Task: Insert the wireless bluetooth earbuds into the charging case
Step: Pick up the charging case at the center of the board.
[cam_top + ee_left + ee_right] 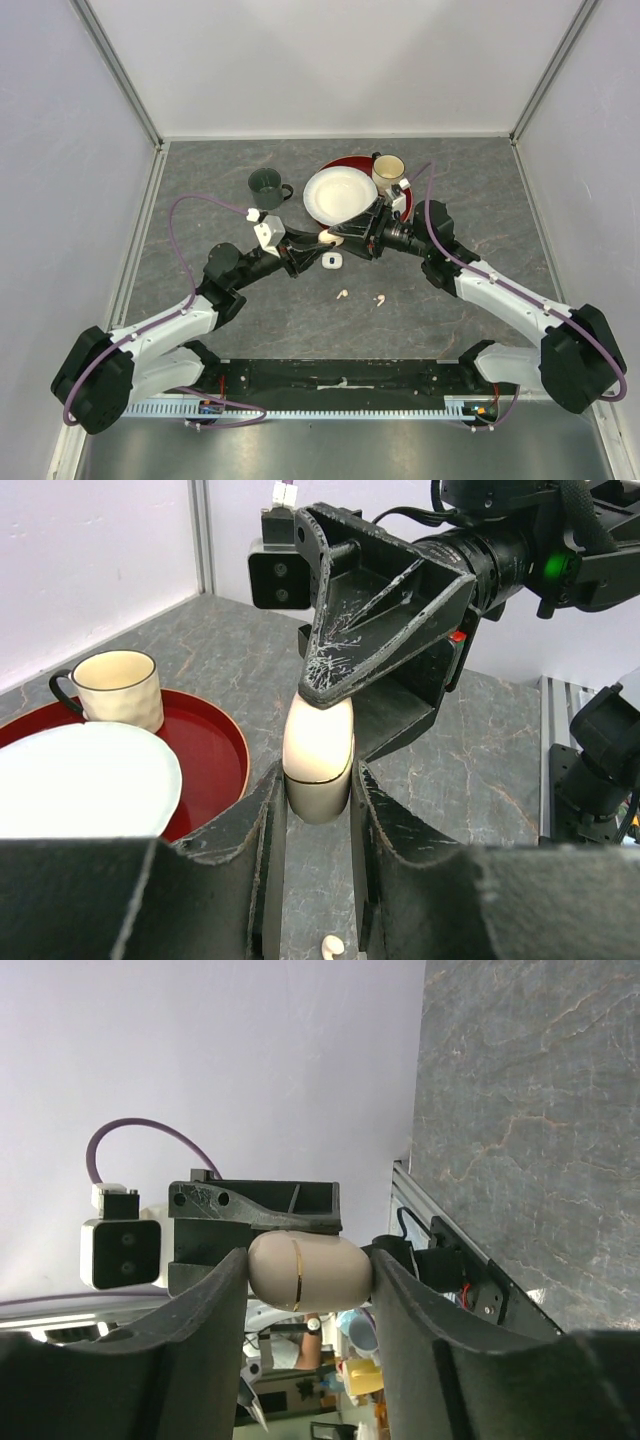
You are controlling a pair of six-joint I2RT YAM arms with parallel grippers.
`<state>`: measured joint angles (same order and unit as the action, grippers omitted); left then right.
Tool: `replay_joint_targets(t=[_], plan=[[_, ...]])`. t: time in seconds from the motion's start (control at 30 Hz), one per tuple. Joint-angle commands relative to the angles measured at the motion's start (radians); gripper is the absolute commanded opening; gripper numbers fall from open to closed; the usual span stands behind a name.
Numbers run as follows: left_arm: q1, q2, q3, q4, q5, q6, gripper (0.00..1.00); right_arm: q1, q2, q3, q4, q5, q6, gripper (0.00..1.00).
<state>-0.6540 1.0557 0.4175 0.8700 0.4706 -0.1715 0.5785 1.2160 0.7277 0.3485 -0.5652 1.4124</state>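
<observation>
I am clamping one peach charging case in my left gripper, my right gripper also pinching it; two earbuds are lying below.

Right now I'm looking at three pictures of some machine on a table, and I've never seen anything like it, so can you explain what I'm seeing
These are two robot arms bolted to a table's near edge. One picture looks down from above; the other two come from cameras on each wrist. Each arm ends in a two-fingered tool. The left tool is shut on a peach charging case, held above the grey table. The right tool has its fingers on both sides of the same case. On the table lie a red tray with a white plate and cream mug, a dark mug, two small earbuds and a small white item.
</observation>
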Motion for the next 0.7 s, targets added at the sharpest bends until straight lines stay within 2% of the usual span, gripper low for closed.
replay_joint_targets(t=[0.0, 0.03, 0.1, 0.13, 0.2, 0.23, 0.33, 0.4, 0.67], plan=[[-0.013, 0.010, 0.018, 0.041, -0.027, 0.050, 0.02, 0.001, 0.004, -0.020, 0.102, -0.036, 0.066, 0.47], [-0.015, 0.009, 0.018, 0.040, -0.030, 0.050, 0.02, 0.001, 0.004, -0.020, 0.106, -0.038, 0.065, 0.42], [-0.015, 0.012, 0.018, 0.029, -0.038, 0.047, 0.02, 0.003, 0.000, -0.019, 0.109, -0.041, 0.063, 0.38], [-0.016, 0.013, 0.021, 0.024, -0.038, 0.047, 0.02, 0.001, 0.000, -0.019, 0.110, -0.042, 0.062, 0.31], [-0.016, 0.013, 0.026, 0.018, -0.043, 0.034, 0.10, 0.001, 0.004, -0.020, 0.119, -0.045, 0.059, 0.25], [-0.015, 0.013, 0.030, 0.017, -0.043, 0.026, 0.21, 0.001, 0.005, -0.022, 0.124, -0.044, 0.062, 0.20], [-0.016, 0.018, 0.027, 0.047, -0.044, 0.000, 0.33, 0.001, 0.016, -0.033, 0.159, -0.048, 0.074, 0.15], [-0.016, 0.024, 0.021, 0.076, -0.046, -0.019, 0.36, 0.003, 0.019, -0.042, 0.181, -0.045, 0.088, 0.14], [-0.019, 0.096, -0.023, 0.296, -0.066, -0.100, 0.40, 0.001, 0.020, -0.057, 0.225, -0.041, 0.111, 0.12]])
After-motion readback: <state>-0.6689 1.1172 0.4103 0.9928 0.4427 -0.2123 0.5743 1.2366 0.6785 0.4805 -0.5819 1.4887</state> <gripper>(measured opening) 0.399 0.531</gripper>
